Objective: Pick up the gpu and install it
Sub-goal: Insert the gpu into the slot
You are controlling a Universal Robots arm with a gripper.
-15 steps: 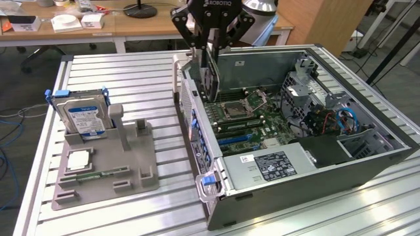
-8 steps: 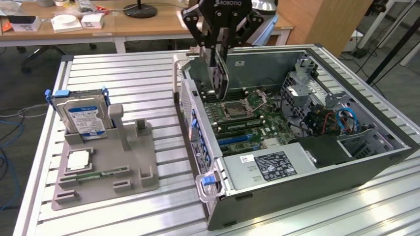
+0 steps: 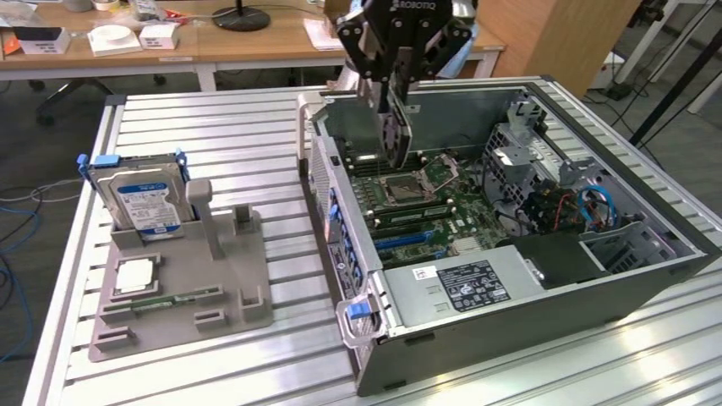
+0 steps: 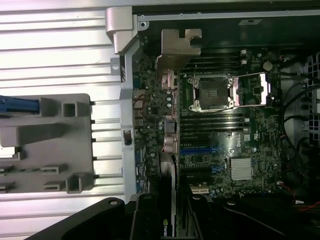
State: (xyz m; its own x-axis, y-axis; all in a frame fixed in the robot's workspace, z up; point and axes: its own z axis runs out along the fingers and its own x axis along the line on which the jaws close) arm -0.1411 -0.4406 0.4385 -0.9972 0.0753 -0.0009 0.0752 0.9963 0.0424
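Note:
My gripper [image 3: 395, 89] is shut on the gpu [image 3: 396, 135], a thin dark card that hangs upright above the open computer case [image 3: 474, 347]. The card's lower edge is high above the motherboard [image 3: 423, 207], beside the CPU socket [image 3: 403, 188]. In the wrist view the gpu [image 4: 170, 150] appears edge-on, running from its metal bracket [image 4: 177, 50] to my fingers [image 4: 145, 222]. It hangs clear of the blue expansion slot [image 4: 197, 150]. It does not touch the board.
A grey parts holder [image 3: 226, 254] on the slatted table, at the exterior view's left, carries a blue-labelled hard drive [image 3: 141, 199], a CPU [image 3: 134, 275] and a green memory stick [image 3: 175, 299]. The power supply [image 3: 462, 283] and cables [image 3: 593, 207] fill the case's near side.

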